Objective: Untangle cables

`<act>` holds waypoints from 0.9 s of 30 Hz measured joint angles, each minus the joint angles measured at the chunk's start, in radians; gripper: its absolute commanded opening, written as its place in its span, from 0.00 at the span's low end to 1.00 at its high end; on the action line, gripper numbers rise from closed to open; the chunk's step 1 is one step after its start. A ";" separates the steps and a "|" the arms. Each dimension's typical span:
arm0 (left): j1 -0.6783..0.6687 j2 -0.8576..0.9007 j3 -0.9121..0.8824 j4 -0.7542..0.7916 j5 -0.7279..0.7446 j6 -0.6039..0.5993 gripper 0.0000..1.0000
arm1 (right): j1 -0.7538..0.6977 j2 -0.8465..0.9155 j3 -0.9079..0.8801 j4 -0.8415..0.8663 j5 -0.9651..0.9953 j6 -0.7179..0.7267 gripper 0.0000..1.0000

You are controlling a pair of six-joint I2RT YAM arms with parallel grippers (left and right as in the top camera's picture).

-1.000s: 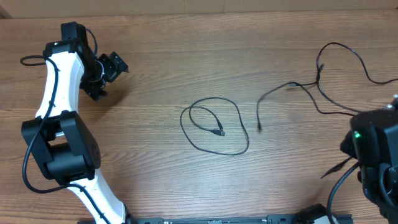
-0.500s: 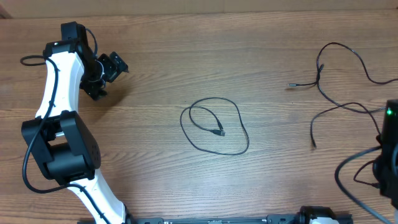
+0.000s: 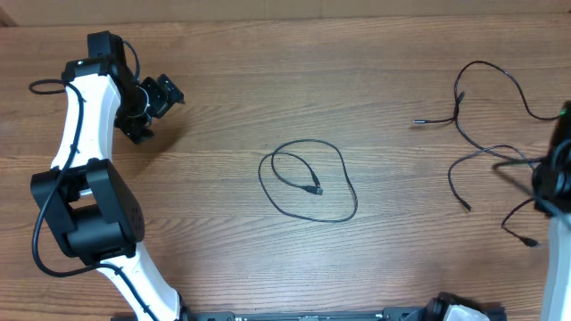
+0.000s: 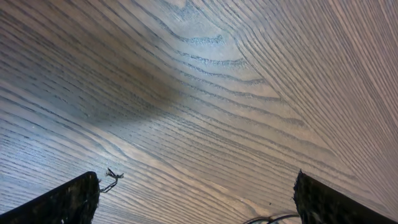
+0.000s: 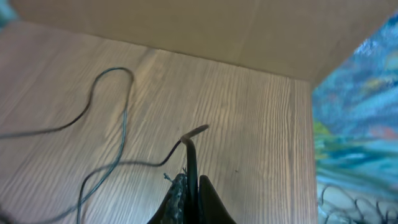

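Partly done, by my reckoning: one cable lies alone in a loose loop in the middle of the table. The other cords sprawl near the right edge and appear to cross one another, so separating them is what is left. The right gripper is pinched tight on one thin cord, whose bent end pokes out just past its fingertips. The left gripper stands spread wide and empty at the far left, well apart from every cable.
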 measured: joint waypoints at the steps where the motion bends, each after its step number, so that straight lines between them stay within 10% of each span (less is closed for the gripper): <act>1: 0.000 0.000 0.000 0.000 0.000 0.000 1.00 | -0.035 0.018 -0.011 0.033 -0.008 0.000 0.04; 9: 0.000 0.000 0.000 0.000 0.000 0.000 1.00 | -0.364 0.179 -0.043 0.222 -0.115 0.000 0.04; 12: 0.000 0.000 0.000 0.000 0.000 0.000 0.99 | -0.471 0.227 -0.043 0.274 -0.180 -0.002 0.40; 15: 0.000 0.000 0.000 0.000 0.000 0.000 0.99 | -0.545 0.273 -0.043 0.313 -0.260 0.001 0.50; 18: 0.000 0.000 0.000 0.000 0.000 0.000 1.00 | -0.586 0.325 -0.044 0.374 -0.354 -0.023 1.00; 27: 0.000 0.000 0.000 0.000 0.000 0.000 1.00 | -0.589 0.354 -0.045 0.439 -0.644 -0.208 1.00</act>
